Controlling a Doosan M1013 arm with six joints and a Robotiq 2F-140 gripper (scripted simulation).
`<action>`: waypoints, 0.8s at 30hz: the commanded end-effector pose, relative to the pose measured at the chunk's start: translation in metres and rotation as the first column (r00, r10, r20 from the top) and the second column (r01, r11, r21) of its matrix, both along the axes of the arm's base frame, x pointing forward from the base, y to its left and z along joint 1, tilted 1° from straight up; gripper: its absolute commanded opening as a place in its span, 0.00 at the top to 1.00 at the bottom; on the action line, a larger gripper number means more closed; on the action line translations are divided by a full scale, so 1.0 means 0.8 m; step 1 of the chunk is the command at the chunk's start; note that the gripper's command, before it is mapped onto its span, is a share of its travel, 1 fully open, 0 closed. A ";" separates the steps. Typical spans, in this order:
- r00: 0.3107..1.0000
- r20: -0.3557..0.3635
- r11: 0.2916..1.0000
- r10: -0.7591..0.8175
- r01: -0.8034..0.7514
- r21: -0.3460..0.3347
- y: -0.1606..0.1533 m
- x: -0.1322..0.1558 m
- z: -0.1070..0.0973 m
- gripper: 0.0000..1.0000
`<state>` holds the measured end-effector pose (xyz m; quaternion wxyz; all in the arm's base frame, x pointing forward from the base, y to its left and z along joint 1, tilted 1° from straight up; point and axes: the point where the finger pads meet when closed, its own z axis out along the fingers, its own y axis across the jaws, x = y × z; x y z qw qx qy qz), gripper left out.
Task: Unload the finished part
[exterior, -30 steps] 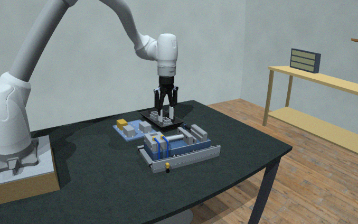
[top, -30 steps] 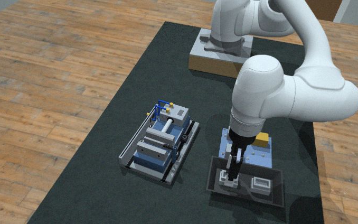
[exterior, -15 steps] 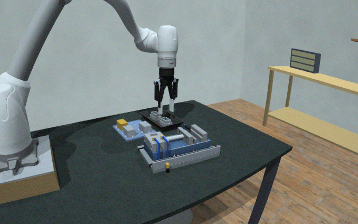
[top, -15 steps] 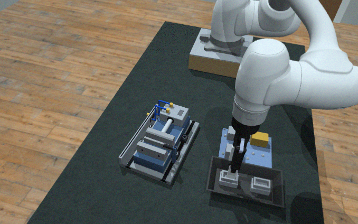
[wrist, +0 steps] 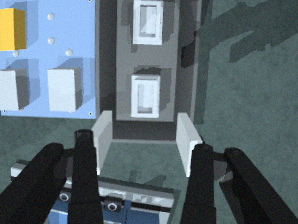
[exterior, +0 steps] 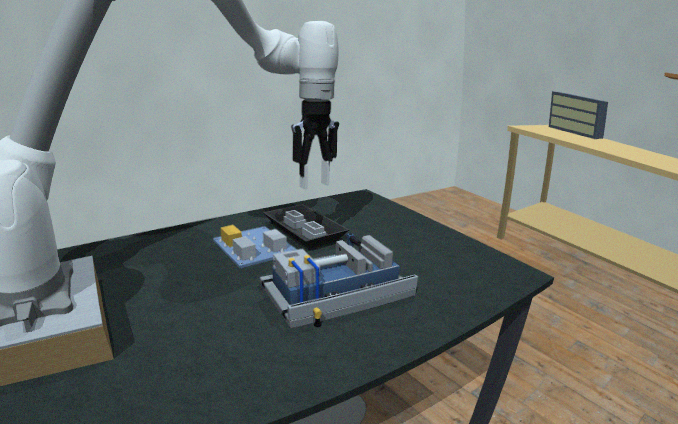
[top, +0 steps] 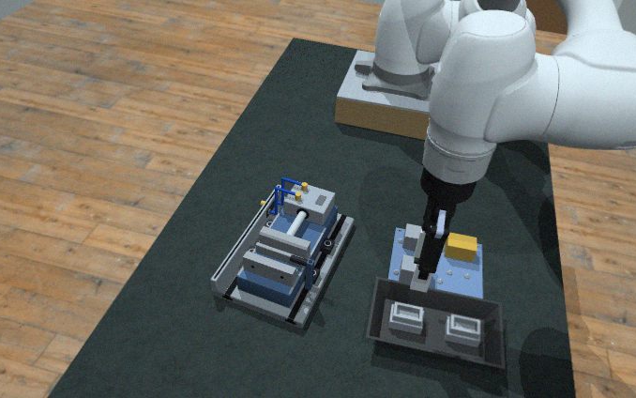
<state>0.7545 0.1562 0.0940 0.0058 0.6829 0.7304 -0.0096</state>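
The finished part (top: 406, 316) (exterior: 313, 228) (wrist: 148, 95), a pale grey block, lies flat with its pocket up on the floor of the dark outfeed tray (top: 374, 311) (exterior: 337, 230) (wrist: 107, 43). A second like part (top: 462, 329) (exterior: 294, 217) (wrist: 148, 22) lies beside it in the tray. My gripper (top: 424, 274) (exterior: 314, 179) (wrist: 144, 125) hangs high above the tray's near end, open and empty. The vise (top: 281, 252) (exterior: 342, 263) (wrist: 120, 209) stands left of the tray, with nothing between its jaws.
A blue fixture plate (top: 459, 276) (exterior: 222, 244) (wrist: 60, 30) behind the tray carries grey blocks and a yellow block (top: 461, 246) (exterior: 230, 233) (wrist: 9, 28). The arm's pedestal (top: 375, 108) stands at the table's far end. A wooden shelf (exterior: 621, 158) stands off to the side.
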 end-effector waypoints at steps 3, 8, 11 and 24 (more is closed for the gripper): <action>1.000 0.000 1.000 0.000 0.000 0.000 0.000 0.000 0.022 0.60; 1.000 0.000 1.000 0.000 0.000 0.000 0.001 0.000 0.029 0.60; 1.000 0.000 1.000 0.000 0.000 0.000 0.001 0.000 0.032 0.60; 1.000 0.000 1.000 0.000 0.000 0.000 0.001 0.000 0.033 1.00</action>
